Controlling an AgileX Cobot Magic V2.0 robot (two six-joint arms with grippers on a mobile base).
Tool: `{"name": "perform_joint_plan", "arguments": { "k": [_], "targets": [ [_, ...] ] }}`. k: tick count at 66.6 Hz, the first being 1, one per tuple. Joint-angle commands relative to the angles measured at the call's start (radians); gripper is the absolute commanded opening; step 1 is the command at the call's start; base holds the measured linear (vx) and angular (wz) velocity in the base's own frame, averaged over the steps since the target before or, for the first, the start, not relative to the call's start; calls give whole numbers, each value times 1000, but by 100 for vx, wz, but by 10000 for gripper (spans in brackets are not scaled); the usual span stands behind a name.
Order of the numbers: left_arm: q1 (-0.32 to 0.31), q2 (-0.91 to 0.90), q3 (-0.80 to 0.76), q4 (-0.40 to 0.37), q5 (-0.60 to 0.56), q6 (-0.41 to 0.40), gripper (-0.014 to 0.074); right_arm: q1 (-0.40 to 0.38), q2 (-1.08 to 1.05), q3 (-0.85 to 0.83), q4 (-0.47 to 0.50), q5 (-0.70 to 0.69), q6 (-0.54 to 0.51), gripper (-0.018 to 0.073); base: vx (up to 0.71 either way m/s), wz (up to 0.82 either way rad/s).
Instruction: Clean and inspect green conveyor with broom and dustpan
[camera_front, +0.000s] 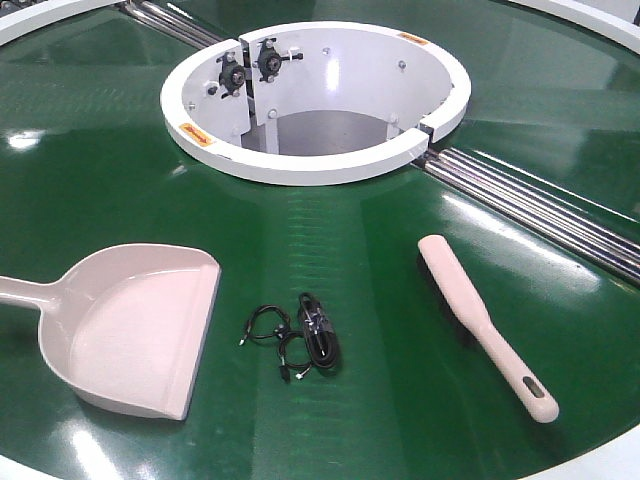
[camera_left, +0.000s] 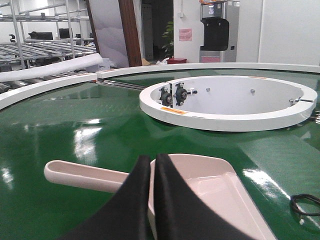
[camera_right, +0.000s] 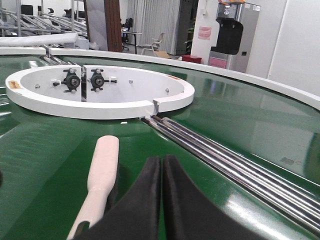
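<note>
Hovering above the green conveyor (camera_front: 90, 150), my left gripper (camera_left: 153, 160) and right gripper (camera_right: 162, 160) both appear pressed closed and empty. On the belt, the broom (camera_front: 470, 310) lies right of the black cable (camera_front: 310, 335) and the dustpan (camera_front: 140, 330) lies left. Both look like light, rigid, slick plastic; I should grasp each squarely at mid-handle.

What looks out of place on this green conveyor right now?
A loose tangle of black cable lies on the green conveyor between the dustpan and the broom. It is no cleaning tool and looks like stray debris. Nothing else stands out.
</note>
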Motion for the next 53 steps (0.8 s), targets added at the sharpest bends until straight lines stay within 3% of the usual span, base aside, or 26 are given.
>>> {"name": "perform_joint_plan", "arguments": {
  "k": [1,39,53],
  "targets": [
    [3,-15,9,-4,-74,-11,-6,-6,-10,2,-1,-74,0,-8,0,0],
    [3,-15,9,-3,-74,-9,-6,-6,-10,2,-1,-74,0,-8,0,0],
    [3,-14,-28,-5,-131,-29,-6,-6,-10,2,-1,-74,0,-8,0,0]
  ]
}}
